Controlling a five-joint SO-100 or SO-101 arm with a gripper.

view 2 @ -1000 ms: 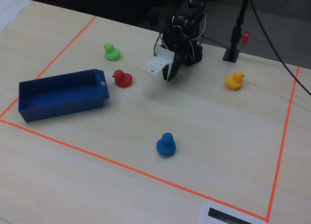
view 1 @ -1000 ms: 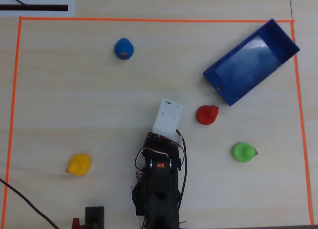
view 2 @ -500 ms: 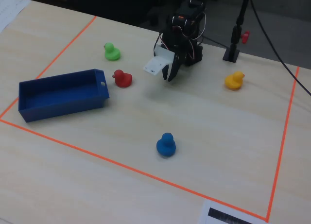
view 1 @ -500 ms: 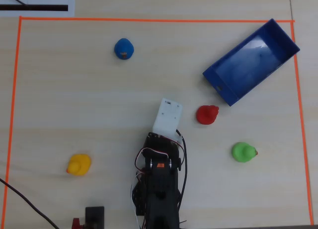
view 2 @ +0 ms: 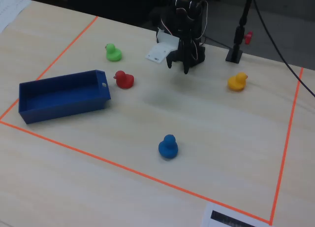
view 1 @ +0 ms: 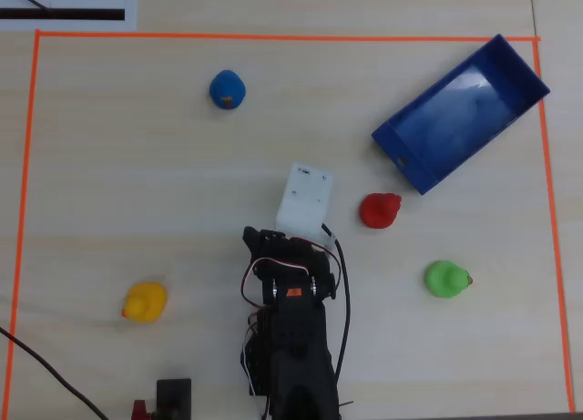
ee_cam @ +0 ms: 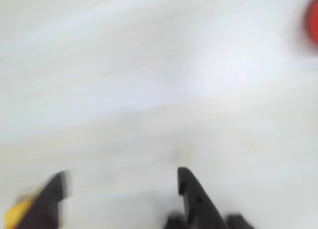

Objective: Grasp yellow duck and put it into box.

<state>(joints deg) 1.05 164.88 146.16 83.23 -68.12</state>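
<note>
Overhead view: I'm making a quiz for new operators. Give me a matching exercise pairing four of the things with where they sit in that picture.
Things:
1. yellow duck
2. blue duck
3. green duck
4. box

Places:
A. upper left, far from the arm
B. top right corner of the taped area
C. lower left, beside the arm's base
D. lower right, below the red duck

Pairs: 1-C, 2-A, 3-D, 4-B

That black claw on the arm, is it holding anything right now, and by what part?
Nothing is held. The end effector is open and empty above bare table, and the yellow duck sits apart from it.
</note>
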